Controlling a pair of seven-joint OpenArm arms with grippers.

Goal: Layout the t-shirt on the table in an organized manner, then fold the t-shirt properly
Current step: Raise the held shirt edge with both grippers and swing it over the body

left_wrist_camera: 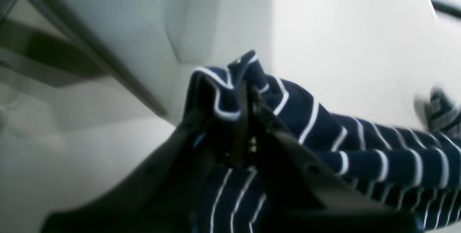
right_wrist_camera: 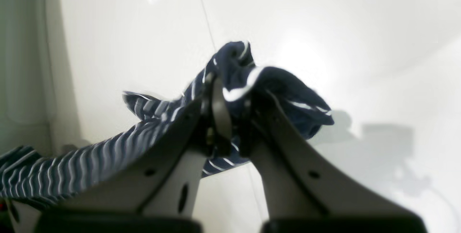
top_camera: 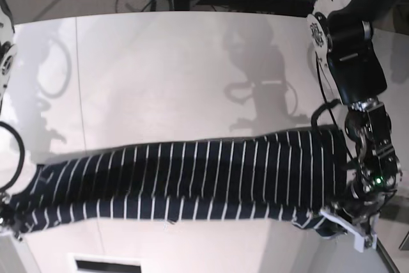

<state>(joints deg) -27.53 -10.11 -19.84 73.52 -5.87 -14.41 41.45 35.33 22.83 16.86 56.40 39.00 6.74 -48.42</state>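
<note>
The right gripper (right_wrist_camera: 230, 96) is pinched tight on a bunched end of the t-shirt (top_camera: 192, 180) — which spans the white table (top_camera: 160, 68) in a long band — and the left gripper (left_wrist_camera: 248, 107) is clamped on its other end.

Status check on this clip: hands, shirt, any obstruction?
Left hand and right hand both shut on t-shirt ends. Shirt stretched across table. Nothing in the way.
</note>
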